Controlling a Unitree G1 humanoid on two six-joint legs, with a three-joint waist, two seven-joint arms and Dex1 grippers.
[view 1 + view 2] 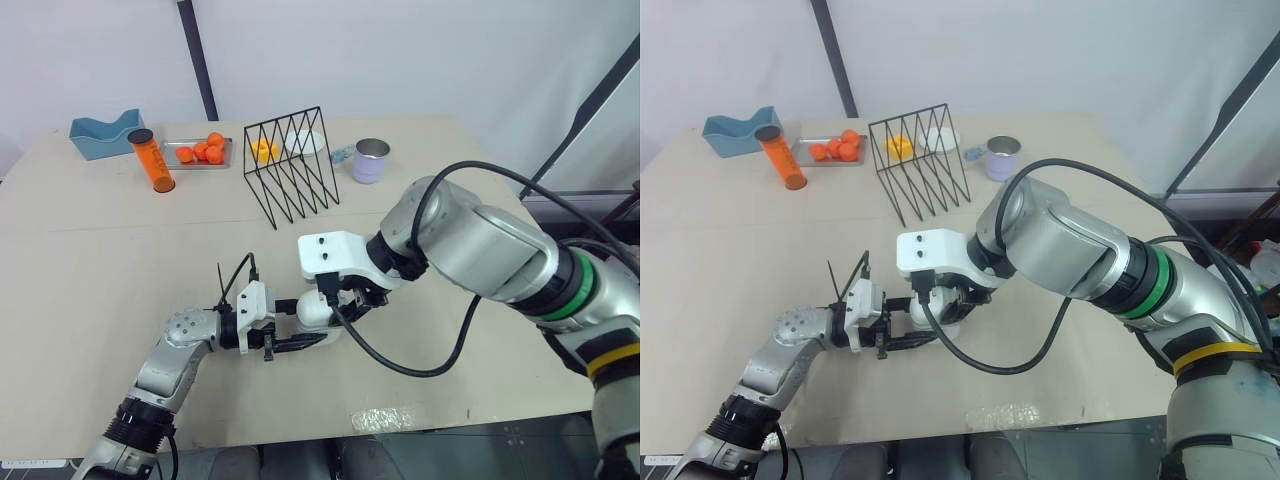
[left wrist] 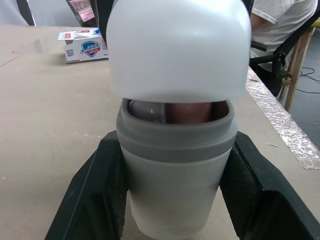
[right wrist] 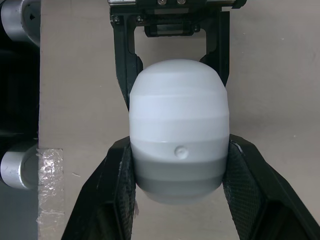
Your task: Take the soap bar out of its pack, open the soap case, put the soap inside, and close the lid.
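The soap case [image 1: 312, 310] has a grey base [image 2: 175, 165] and a white lid [image 2: 177, 47], and it sits near the table's front middle. My left gripper [image 2: 175, 145] is shut on the grey base, one finger on each side. The lid stands slightly ajar, and a pinkish soap bar [image 2: 187, 111] shows in the gap. From above, my right gripper [image 3: 178, 147] is shut on the case at one end, its pads [image 3: 117, 170] pressed to both sides. The soap pack [image 2: 82, 45], a white and blue box, lies further off on the table.
At the back stand a black wire rack [image 1: 292, 165], a metal mug [image 1: 371, 160], an orange tube [image 1: 152, 160], a tray of oranges [image 1: 198, 152] and a blue container [image 1: 105, 133]. Foil tape [image 1: 385, 418] marks the front edge. A person [image 2: 280, 30] sits beyond the table.
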